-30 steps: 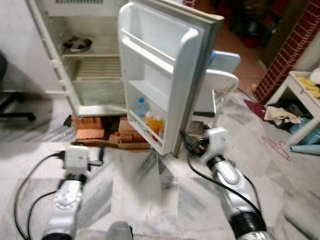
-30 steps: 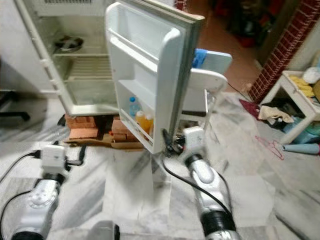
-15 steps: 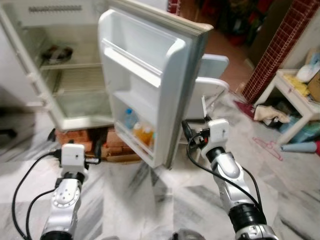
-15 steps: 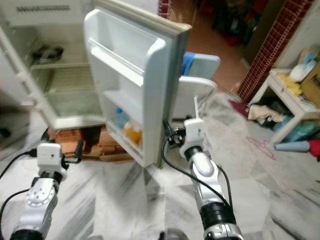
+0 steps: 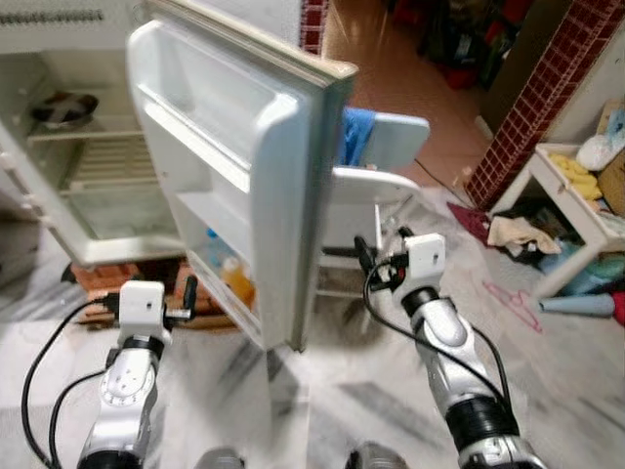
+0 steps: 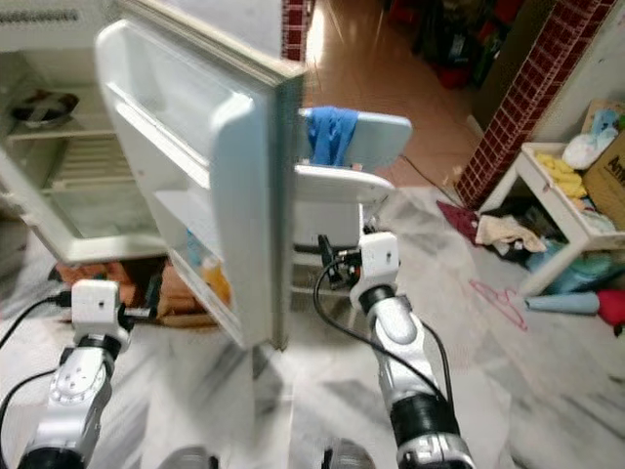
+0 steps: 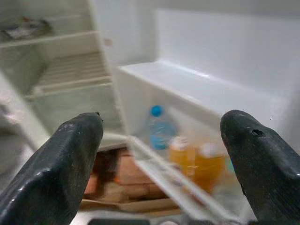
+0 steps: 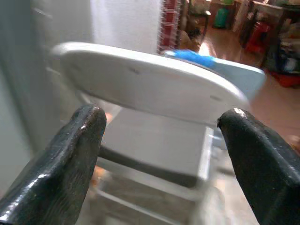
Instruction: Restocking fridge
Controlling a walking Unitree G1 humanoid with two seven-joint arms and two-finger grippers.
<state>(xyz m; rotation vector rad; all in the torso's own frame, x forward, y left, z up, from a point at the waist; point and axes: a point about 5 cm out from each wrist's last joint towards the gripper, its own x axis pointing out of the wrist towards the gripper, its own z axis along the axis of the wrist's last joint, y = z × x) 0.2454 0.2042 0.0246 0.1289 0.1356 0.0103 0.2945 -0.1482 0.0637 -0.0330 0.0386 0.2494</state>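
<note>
fridge: standing open, interior shelves mostly bare, a dark bowl on the upper shelf
fridge base: sits on red bricks on the marble floor
fridge door: swung wide toward the robot, inner side facing left, seen at an angle in the head views
door bottom rack: blue-capped water bottle plus two orange bottles just beside it; upper door racks look bare
left pincer: released, fingers spread wide, nothing between them; held low in front of the door's inner side, aimed at the bottom rack with the bottles
left arm: forearm extended forward over the floor, black cable looping off the wrist
right pincer: released, fingers wide apart, nothing held; on the outer side of the door, pointed at a white plastic chair
right arm: reaching forward, wrist near the chair's front edge
chair: just behind the door, blue cloth draped over its backrest
right side of room: white low table with yellow items and clutter on it, rags and a pink hanger on the floor near it
brick pillar: behind the table
blur: head views soft, small details in the door rack hard to read there
</note>
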